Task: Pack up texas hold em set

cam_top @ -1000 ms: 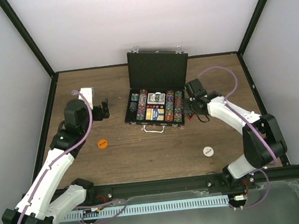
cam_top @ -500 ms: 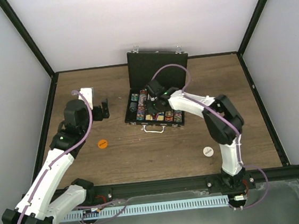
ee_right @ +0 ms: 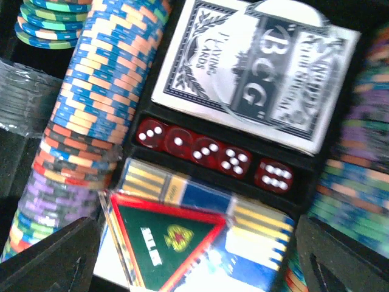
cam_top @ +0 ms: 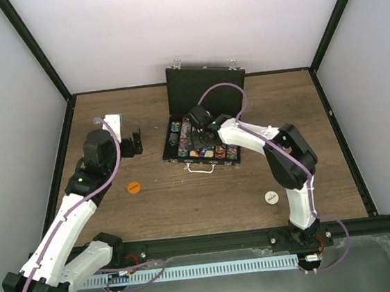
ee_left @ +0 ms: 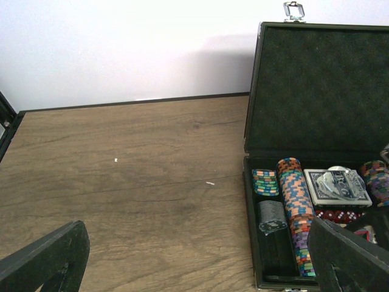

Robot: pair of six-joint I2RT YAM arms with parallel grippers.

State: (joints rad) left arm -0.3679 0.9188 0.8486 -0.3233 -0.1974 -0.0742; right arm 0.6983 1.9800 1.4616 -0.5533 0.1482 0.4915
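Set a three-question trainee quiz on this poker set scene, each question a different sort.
1. True or false: the lid of the case stands open.
2. How many red dice lie in a row in the right wrist view? A three, B five, C seven.
3. Fill in: the orange disc lies outside the case, on the robot's ___ side.

Key: 1 true; 2 B; 3 left.
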